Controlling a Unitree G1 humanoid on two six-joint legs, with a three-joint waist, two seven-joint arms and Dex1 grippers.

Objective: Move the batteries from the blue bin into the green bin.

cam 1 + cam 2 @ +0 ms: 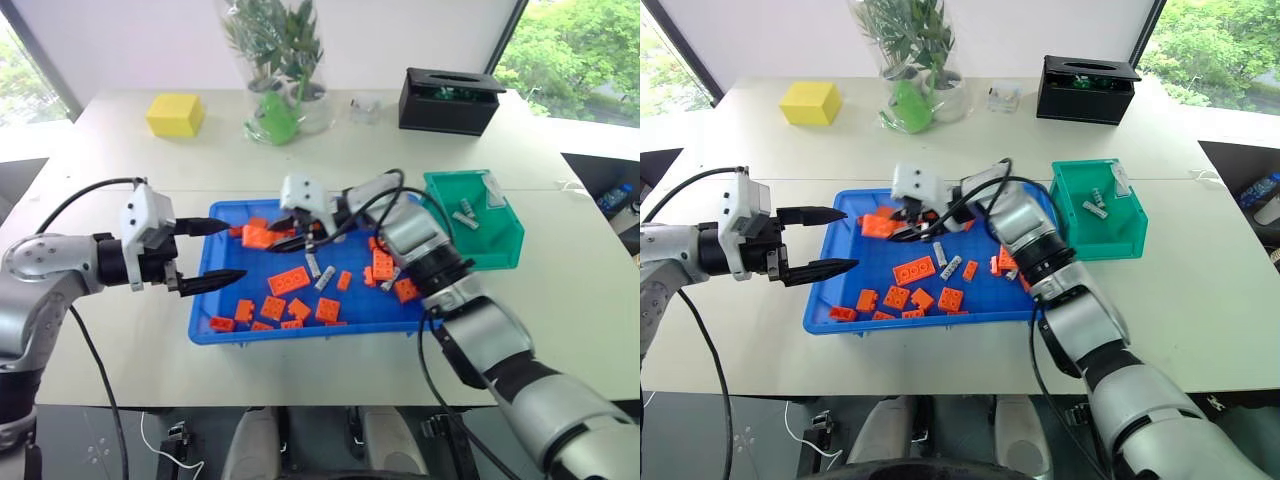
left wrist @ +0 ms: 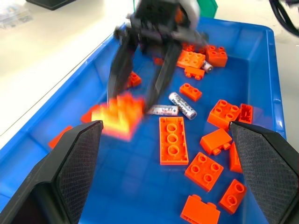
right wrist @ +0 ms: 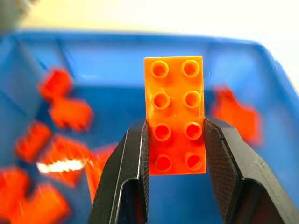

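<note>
Beneath both grippers lies the blue bin (image 1: 205, 325), the widest container on the white table (image 1: 100, 140), scattered with orange toy bricks and a few batteries. Off past the right arm's elbow, just beside the tray's far corner, sits the green bin (image 1: 500, 250), where at least two batteries (image 1: 465, 219) already rest, so the transfer looks partly done.

Over the tray's far half hangs the right gripper (image 1: 285, 232), its fingers clamped narrow on the flanks of an orange eight-stud brick (image 3: 175, 116), studs facing the wrist camera. That brick is no battery; my guess is that it is being lifted aside to uncover or free the cells below, or else it was picked up by mistake.

At the tray's near-left rim the left gripper (image 1: 215, 253) hovers with its fingers spread wide and nothing between them, likely waiting its turn.

On the near side of the right gripper's fingertips and to their right, two loose batteries (image 2: 175, 106) lie side by side, angled to each other on the blue floor beside a long upturned brick (image 2: 172, 140); these remain to be moved.
</note>
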